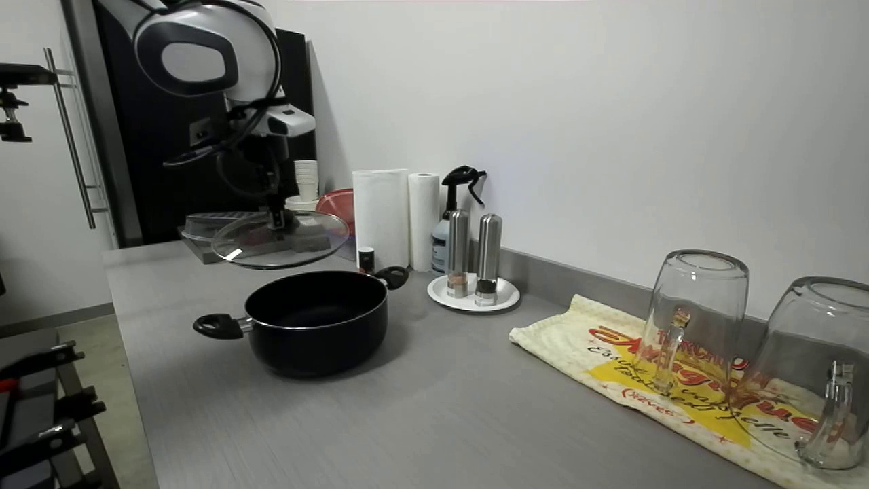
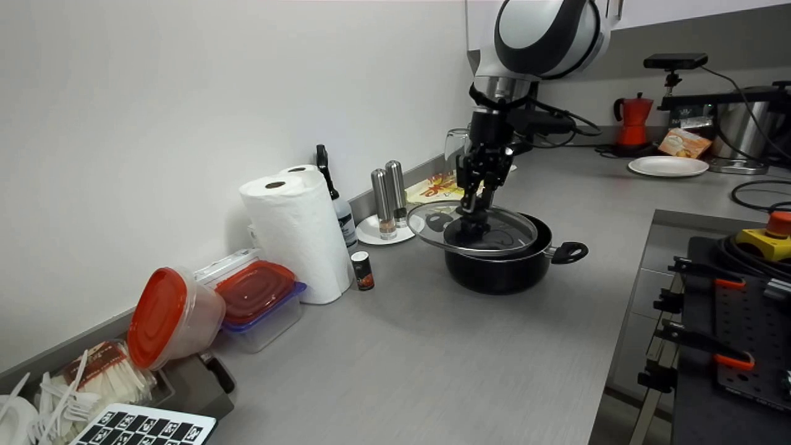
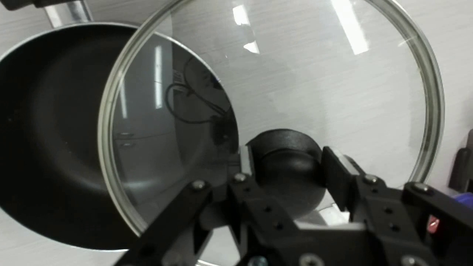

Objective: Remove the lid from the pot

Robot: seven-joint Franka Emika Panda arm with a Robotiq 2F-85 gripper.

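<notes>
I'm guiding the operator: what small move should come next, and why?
I'd probably ease the lid a little farther from the pot: the gripper holds it up by its knob, yet in the wrist view it overlaps part of the pot.

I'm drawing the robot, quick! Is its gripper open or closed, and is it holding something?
Gripper: closed on the dark knob, holding the glass lid.

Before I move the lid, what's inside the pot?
In the wrist view, the pot shows only dark interior, no contents visible. The reflective glass lid and gripper obscure the pot's right part; its left edge is cut off.
</notes>
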